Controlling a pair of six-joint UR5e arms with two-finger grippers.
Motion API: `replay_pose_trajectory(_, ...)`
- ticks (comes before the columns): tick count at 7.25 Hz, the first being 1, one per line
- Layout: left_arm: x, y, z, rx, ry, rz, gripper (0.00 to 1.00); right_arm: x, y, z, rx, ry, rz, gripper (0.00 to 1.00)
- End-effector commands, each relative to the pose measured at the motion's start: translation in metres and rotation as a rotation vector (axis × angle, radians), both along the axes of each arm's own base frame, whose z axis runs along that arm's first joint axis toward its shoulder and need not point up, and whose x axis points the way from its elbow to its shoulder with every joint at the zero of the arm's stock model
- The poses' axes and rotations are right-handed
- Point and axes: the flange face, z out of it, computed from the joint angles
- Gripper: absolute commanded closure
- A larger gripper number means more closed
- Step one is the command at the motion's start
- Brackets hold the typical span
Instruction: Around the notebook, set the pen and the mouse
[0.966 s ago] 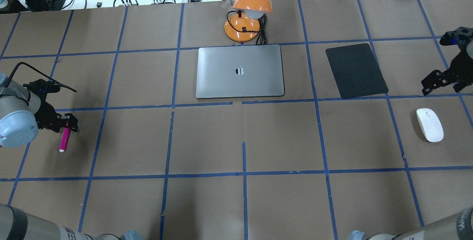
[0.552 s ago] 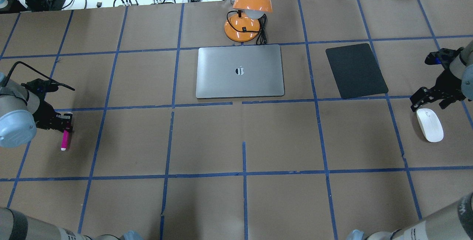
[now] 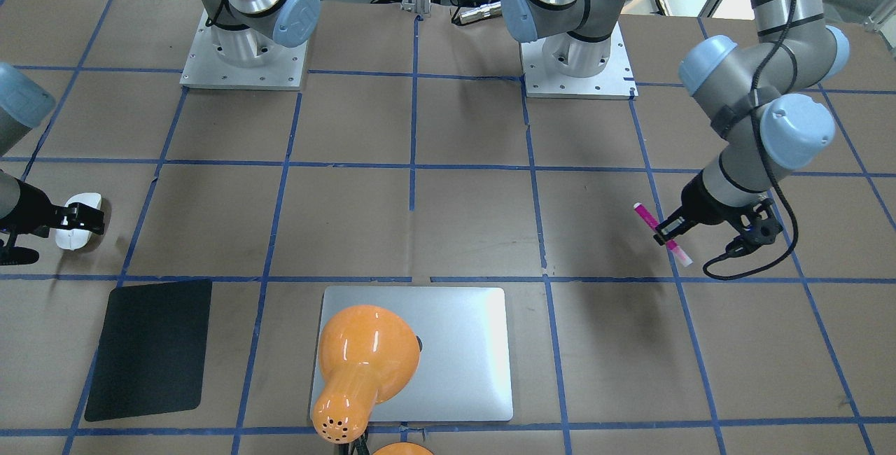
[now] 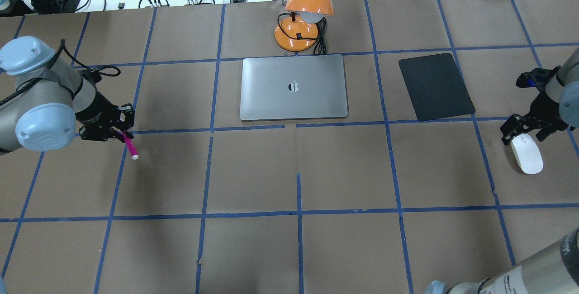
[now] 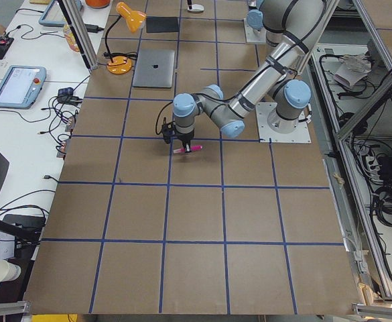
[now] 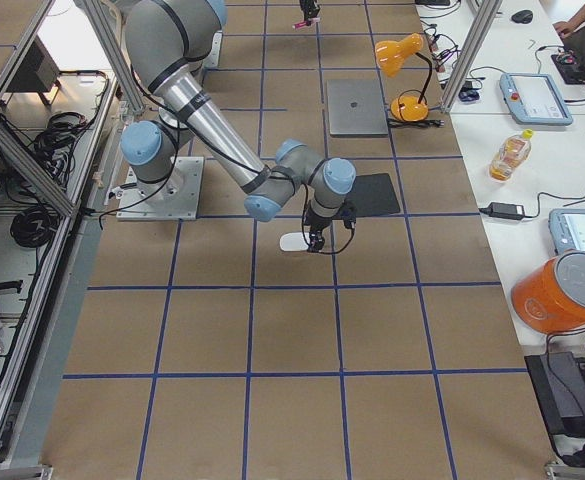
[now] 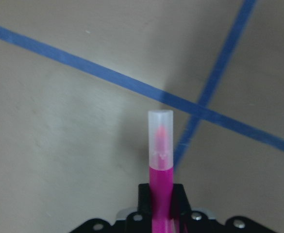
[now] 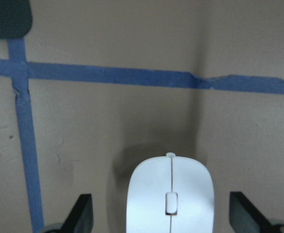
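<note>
Left gripper (image 4: 121,133): pinched narrow on the pen (image 4: 130,147). It grips the magenta barrel, and the pale cap end sticks out past the fingers.
Pen position: on the robot's left side, well apart from the notebook (image 4: 294,99). It is tilted and seems to be lifted off the table (image 4: 253,172).
Right gripper (image 8: 162,216): wide. One finger stands on each side of the mouse (image 8: 170,187), and a gap shows on both sides.
Mouse position: flat on the table on the robot's right. The black mat (image 4: 435,87) lies between it and the notebook.
Pen handling: probably light and stiff, with a smooth round barrel. A grip near the middle should stop it from swinging.
Mouse handling: probably light and hard, with a glossy curved shell that can slip. The best hold is low across the two long sides, near the widest part.
Step in hand: likely carrying the pen toward the notebook and closing on the mouse.
</note>
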Motion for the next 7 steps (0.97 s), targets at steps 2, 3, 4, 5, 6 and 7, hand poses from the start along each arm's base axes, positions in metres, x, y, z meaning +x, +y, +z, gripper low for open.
replay_pose_trajectory(2, -0.195, 0.017, 0.003, 0.029, 0.008, 0.426, 1.00, -0.003, 0.009, -0.008, 0.033, 0.018, -0.013, 0.03)
replay_pose_trajectory(3, -0.248, 0.037, -0.002, 0.041, -0.012, 0.512, 1.00, -0.003, 0.010, -0.007, 0.033, 0.020, -0.011, 0.13)
replay_pose_trajectory(4, -0.278, 0.046, -0.015, 0.062, -0.021, 0.643, 1.00, -0.002, 0.010, -0.007, 0.033, 0.018, -0.010, 0.19)
replay_pose_trajectory(5, -0.302, 0.052, -0.031, 0.076, -0.030, 0.758, 1.00, -0.002, 0.010, -0.007, 0.035, 0.017, -0.011, 0.31)
replay_pose_trajectory(6, -0.342, 0.067, -0.047, 0.077, -0.038, 0.771, 1.00, -0.002, 0.010, -0.007, 0.033, 0.018, -0.011, 0.37)
replay_pose_trajectory(7, -0.358, 0.068, -0.062, 0.091, -0.058, 0.792, 1.00, -0.002, 0.010, -0.007, 0.035, 0.019, -0.012, 0.43)
